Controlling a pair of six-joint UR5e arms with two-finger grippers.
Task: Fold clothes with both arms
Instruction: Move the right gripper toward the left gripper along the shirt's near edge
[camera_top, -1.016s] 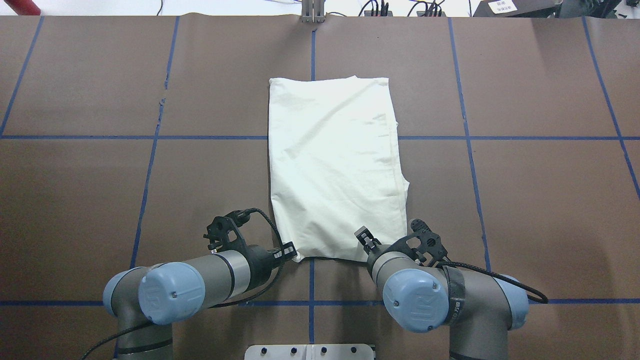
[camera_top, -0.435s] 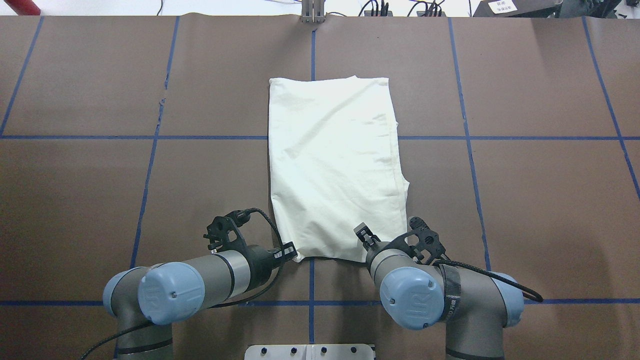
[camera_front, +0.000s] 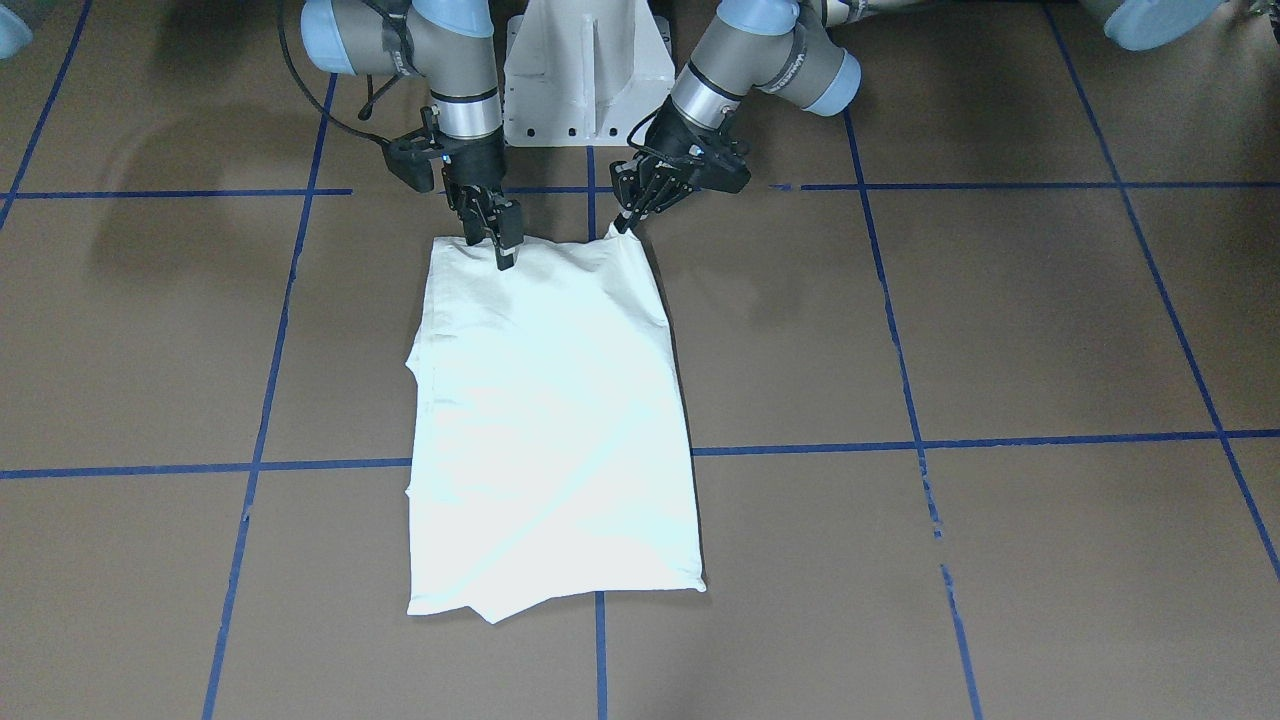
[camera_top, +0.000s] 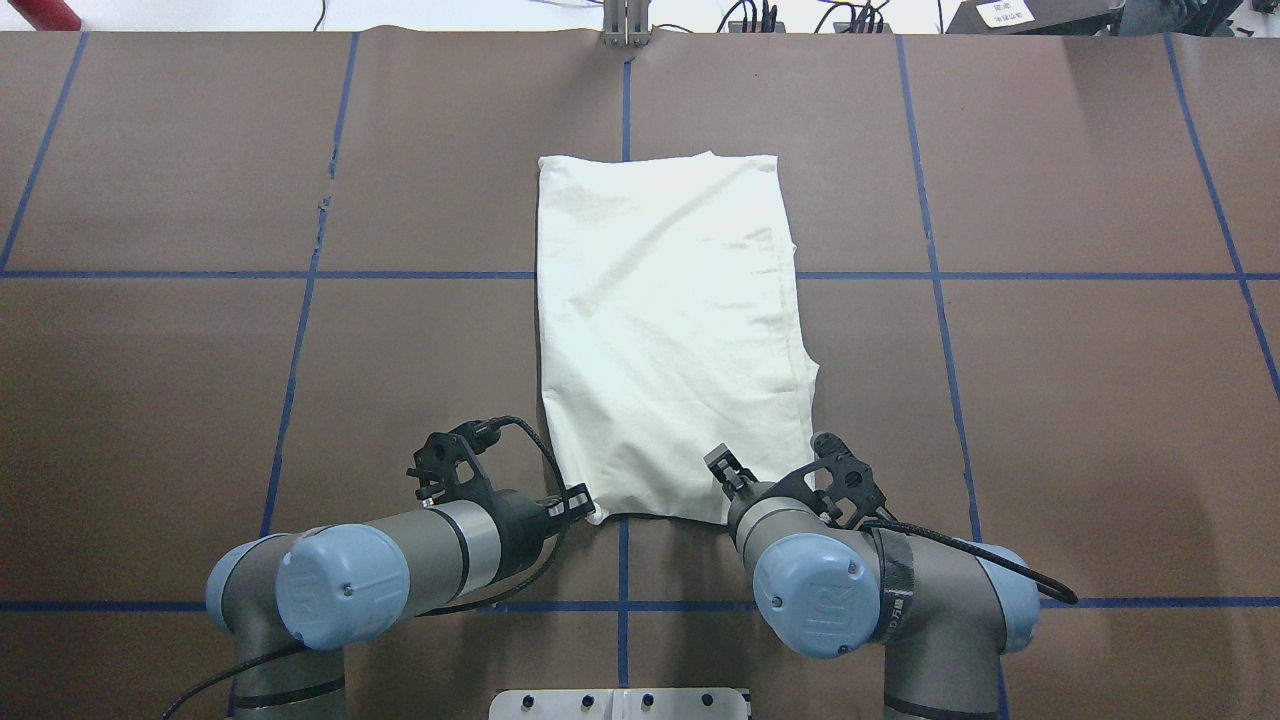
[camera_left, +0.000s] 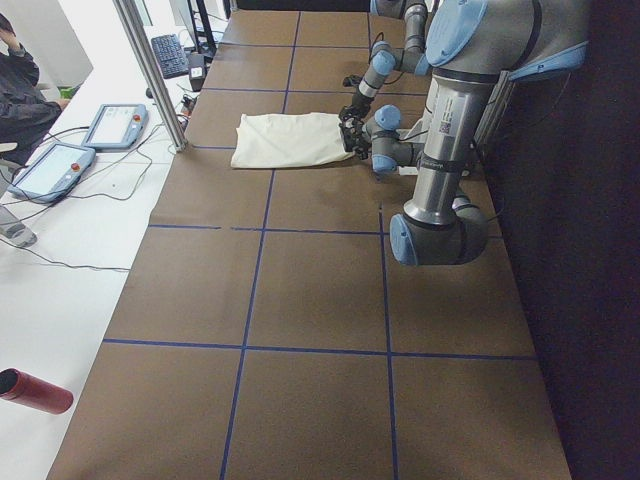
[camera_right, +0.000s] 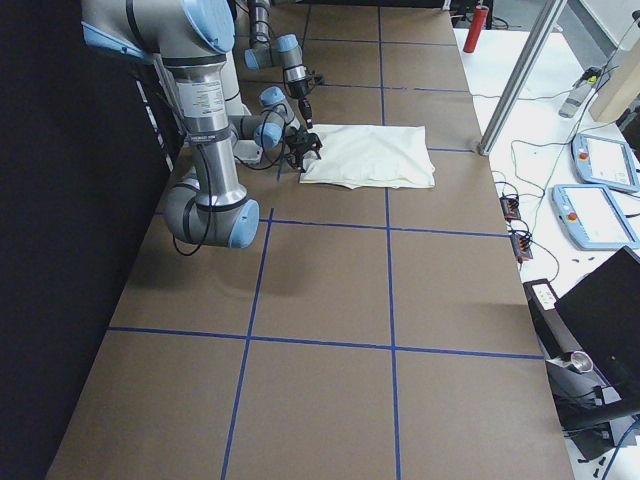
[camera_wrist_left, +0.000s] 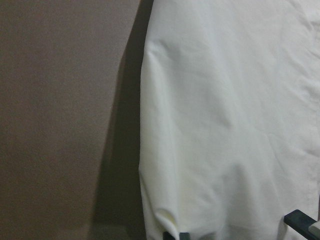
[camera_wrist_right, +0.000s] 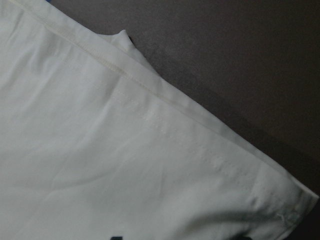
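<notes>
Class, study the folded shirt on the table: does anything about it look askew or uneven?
Yes. The shirt is not squared: on the robot's right side a layer juts out as a step, and its far edge is uneven.

A brown table gridded with blue tape lines carries a white pedestal base at its near edge, while the white bench beyond its far edge holds a grey pendant, a second pendant, a keyboard and a red cylinder.

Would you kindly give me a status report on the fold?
Left end effector pinching T-shirt corner. Right end effector at near hem, open. Nothing obstructing.
</notes>
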